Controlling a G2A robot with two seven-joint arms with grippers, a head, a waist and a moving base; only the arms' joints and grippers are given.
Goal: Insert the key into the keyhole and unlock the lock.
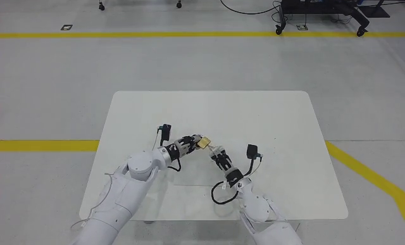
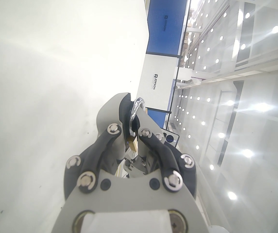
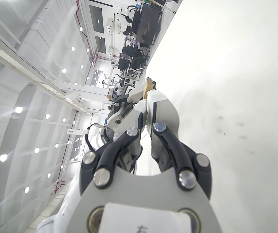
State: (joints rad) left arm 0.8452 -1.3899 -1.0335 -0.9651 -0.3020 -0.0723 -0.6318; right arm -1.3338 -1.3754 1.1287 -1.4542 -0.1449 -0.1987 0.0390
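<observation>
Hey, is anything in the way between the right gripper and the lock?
Nothing visible but the key. The lock is clamped in the left gripper over the table, and the right gripper sits just beside it with the key bridging the small gap between them. The keyhole itself can't be made out.

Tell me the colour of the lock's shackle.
The shackle is shiny silver, the lock body brass-coloured. It shows best in the left wrist view.
</observation>
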